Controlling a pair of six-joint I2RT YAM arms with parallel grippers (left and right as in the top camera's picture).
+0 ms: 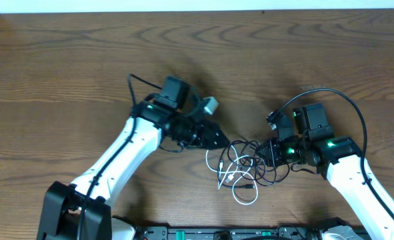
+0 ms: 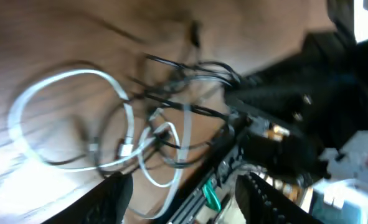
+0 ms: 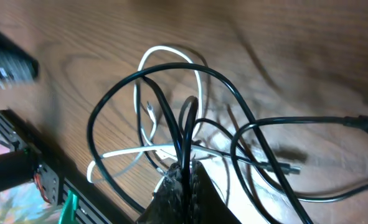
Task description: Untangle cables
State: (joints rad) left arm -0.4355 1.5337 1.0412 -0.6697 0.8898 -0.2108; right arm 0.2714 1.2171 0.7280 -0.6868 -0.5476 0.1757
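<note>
The white cable [image 3: 165, 48] and black cable [image 3: 140, 74] lie looped through each other (tangled, plugs showing) in one heap.

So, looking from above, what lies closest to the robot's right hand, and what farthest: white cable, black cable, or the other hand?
1. Black cable: pinched in the right hand itself.
2. White cable: just left of it, within the tangle.
3. Left hand: farthest, at the tangle's left edge.
</note>
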